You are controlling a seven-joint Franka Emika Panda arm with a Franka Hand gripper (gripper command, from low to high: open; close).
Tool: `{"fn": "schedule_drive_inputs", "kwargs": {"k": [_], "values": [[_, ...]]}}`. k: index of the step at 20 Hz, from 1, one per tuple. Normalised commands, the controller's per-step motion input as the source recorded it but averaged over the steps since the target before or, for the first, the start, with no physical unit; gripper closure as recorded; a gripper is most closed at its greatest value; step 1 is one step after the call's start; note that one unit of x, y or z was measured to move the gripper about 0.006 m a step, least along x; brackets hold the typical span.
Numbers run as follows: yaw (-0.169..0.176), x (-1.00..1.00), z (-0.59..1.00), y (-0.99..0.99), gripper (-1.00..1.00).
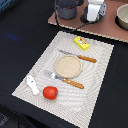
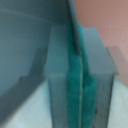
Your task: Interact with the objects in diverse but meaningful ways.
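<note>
My white gripper (image 1: 93, 17) hangs at the back of the scene over a dark disc on the brown board, with the grey pot (image 1: 66, 9) beside it toward the exterior view's left. In the wrist view the gripper (image 2: 78, 70) has its green pads (image 2: 73, 85) partly apart. A thin grey edge runs away from between them, and I cannot tell whether it is held. On the striped placemat (image 1: 100, 75) lie the yellow packet (image 1: 81, 43), the red tomato (image 1: 49, 92) and the white fish-like piece (image 1: 33, 84). The sausage is out of view.
A round tan plate (image 1: 67, 65) sits mid-mat between an orange-handled knife (image 1: 80, 57) and fork (image 1: 65, 79). A pale bowl (image 1: 122, 16) stands on the board (image 1: 107, 27) at the exterior view's right. A black cable curves past the pot.
</note>
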Motion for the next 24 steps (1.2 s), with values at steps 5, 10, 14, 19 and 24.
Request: {"fn": "schedule_drive_inputs", "kwargs": {"k": [5, 10, 14, 19, 24], "values": [[0.013, -0.16, 0.38, 0.15, 1.0], [-0.045, 0.07, 0.35, 0.1, 1.0], [-0.128, 0.5, 0.31, 0.04, 1.0], [-0.095, 0.29, 0.04, -0.02, 1.0], [-0.035, -0.13, -0.01, -0.16, 1.0]]}}
